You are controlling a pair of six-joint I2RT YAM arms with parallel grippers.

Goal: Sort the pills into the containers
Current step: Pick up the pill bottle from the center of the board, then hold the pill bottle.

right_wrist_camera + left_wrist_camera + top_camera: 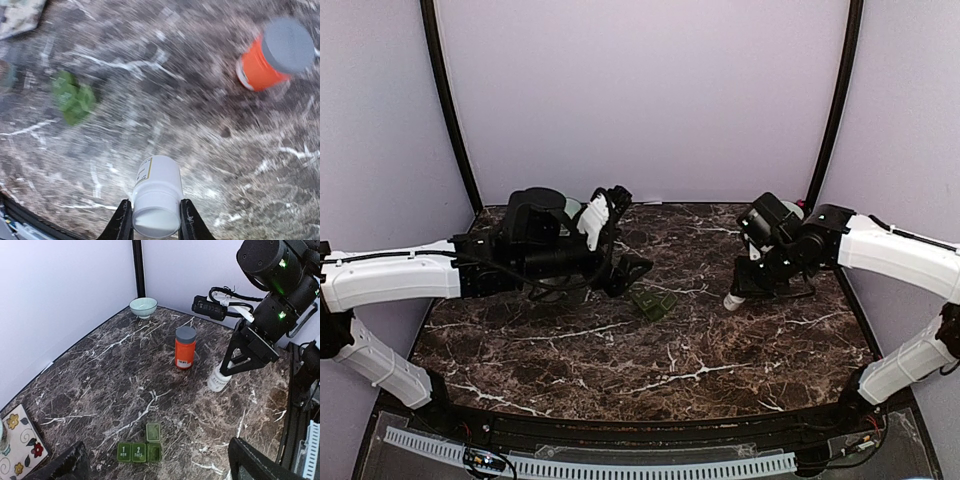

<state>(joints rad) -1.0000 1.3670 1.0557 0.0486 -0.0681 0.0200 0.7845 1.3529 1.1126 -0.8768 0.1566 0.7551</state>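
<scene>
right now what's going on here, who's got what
The right gripper is clamped on a white bottle low over the marble table; whether the bottle touches the table is unclear. The left gripper hangs open, holding nothing. An orange bottle stands upright, capped. The green pill box lies untouched.

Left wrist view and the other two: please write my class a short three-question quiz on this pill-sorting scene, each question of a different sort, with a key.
1. True or false: the orange bottle stands upright with its grey cap on.
2. What is between the fingers of the right end effector? A) the orange bottle B) the white bottle C) nothing
3. Fill the gap: two lids of the green pill organiser read "1 MON" and "2 ____".

Key: 1 true; 2 B; 3 TUES.
</scene>
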